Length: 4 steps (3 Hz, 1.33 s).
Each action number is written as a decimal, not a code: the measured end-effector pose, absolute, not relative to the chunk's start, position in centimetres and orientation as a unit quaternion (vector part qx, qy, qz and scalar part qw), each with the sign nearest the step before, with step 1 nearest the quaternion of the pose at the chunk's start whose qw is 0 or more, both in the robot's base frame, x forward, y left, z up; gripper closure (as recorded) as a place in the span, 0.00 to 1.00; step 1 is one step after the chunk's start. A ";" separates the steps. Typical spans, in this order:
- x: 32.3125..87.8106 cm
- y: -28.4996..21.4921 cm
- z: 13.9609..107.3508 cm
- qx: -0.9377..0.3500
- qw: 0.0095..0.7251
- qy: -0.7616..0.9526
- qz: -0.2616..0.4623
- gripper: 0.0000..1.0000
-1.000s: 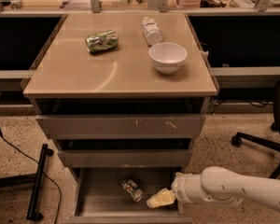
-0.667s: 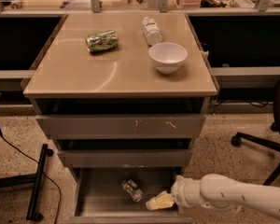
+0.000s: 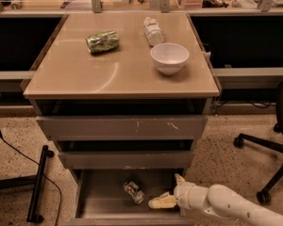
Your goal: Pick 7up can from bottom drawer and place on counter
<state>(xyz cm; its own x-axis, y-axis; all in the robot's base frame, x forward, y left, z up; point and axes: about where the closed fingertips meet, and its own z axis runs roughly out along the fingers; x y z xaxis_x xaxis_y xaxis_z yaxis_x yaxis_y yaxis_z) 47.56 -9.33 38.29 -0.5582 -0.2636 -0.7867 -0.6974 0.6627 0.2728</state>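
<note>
The 7up can [image 3: 134, 192] lies on its side on the grey floor of the bottom drawer [image 3: 103, 202], which is pulled out. My gripper [image 3: 164, 191] is inside the drawer, just right of the can and apart from it. Its cream fingers [image 3: 161, 202] are spread and hold nothing. My white arm runs off to the lower right. The tan counter [image 3: 85, 76] tops the cabinet above.
On the counter lie a darker green can [image 3: 102, 41], a clear plastic bottle [image 3: 153, 30] and a white bowl [image 3: 169, 57]. The two upper drawers are partly pulled out. An office chair base [image 3: 266, 157] stands at right, a black stand foot [image 3: 37, 185] at left.
My gripper and arm have shifted lower in the drawer. The can has not moved.
</note>
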 end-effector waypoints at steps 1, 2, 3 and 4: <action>47.8 -7.9 33.9 -0.284 0.362 0.819 0.344 0.00; 47.9 -7.5 32.7 -0.277 0.359 0.816 0.359 0.00; 47.8 -7.4 33.9 -0.278 0.365 0.822 0.337 0.00; 48.8 -7.2 32.5 -0.274 0.392 0.822 0.308 0.00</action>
